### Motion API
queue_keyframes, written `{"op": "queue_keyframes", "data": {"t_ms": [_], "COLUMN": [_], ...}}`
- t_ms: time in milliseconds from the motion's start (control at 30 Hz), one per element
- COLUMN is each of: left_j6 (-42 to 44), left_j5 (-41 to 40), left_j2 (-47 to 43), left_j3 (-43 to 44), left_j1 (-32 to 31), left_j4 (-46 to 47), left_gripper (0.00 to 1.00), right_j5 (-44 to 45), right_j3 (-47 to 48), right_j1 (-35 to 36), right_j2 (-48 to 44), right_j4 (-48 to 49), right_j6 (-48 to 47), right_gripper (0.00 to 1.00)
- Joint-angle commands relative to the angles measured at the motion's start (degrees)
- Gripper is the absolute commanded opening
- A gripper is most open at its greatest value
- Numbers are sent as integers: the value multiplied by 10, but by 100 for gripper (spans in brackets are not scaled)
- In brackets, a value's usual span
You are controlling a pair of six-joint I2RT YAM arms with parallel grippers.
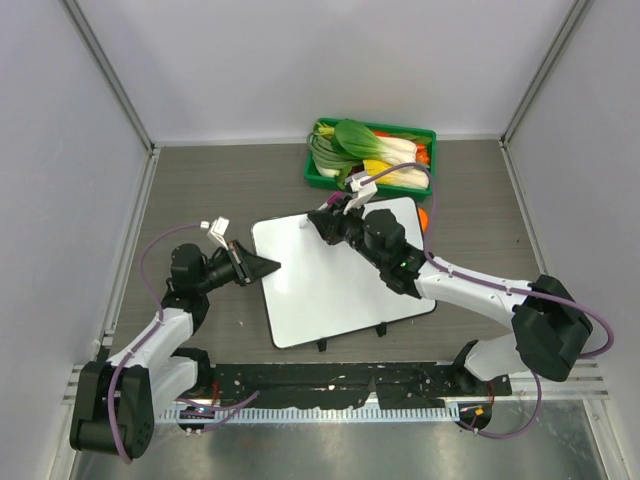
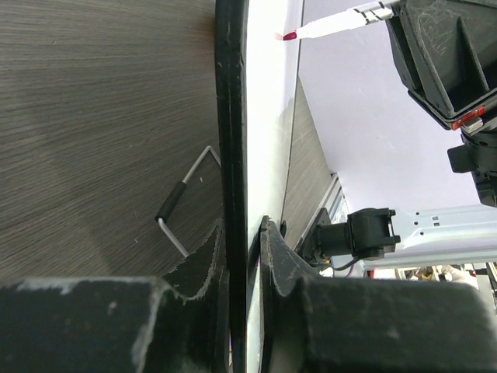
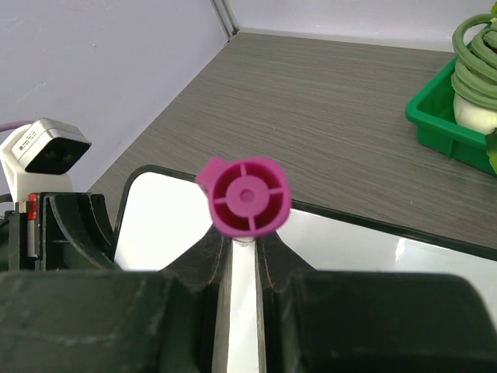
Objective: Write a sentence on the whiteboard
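- The whiteboard stands propped up at a slant in the middle of the desk, turned slightly askew, with two small black clips on its near edge
- The left claw is clenched on the board's left edge; in the left wrist view its fingers sit on either side of the thin black rim, one above the white face and one below
- Beside that rim, on the underside, a bent wire leg with a black sleeve shows against the wood grain of the desk
- The right claw hangs over the far edge of the board, grasping a marker between its fingers
- From the right wrist view the marker's round magenta end faces the camera, and the white barrel runs down between the two pads
- From the left wrist view the marker's pink-red tip points at the white surface near the board's far edge; I cannot tell whether it touches
- A green tray filled with leafy vegetables stands just beyond the board's far right corner
- Something orange shows just beside the board's right edge, partly hidden by the right arm
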Motion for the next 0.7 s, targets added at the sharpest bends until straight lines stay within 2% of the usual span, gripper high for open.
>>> {"op": "queue_keyframes", "data": {"t_ms": [0, 667], "left_j6": [111, 112], "left_j5": [-95, -98], "left_j2": [7, 1], "left_j3": [-16, -17], "left_j1": [3, 1], "left_j4": [-50, -51], "left_gripper": [0, 0], "right_j5": [16, 23], "right_j3": [8, -58], "right_j1": [2, 3], "right_j2": [2, -42], "right_j4": [24, 7], "right_j6": [-3, 11], "right_gripper": [1, 1]}}
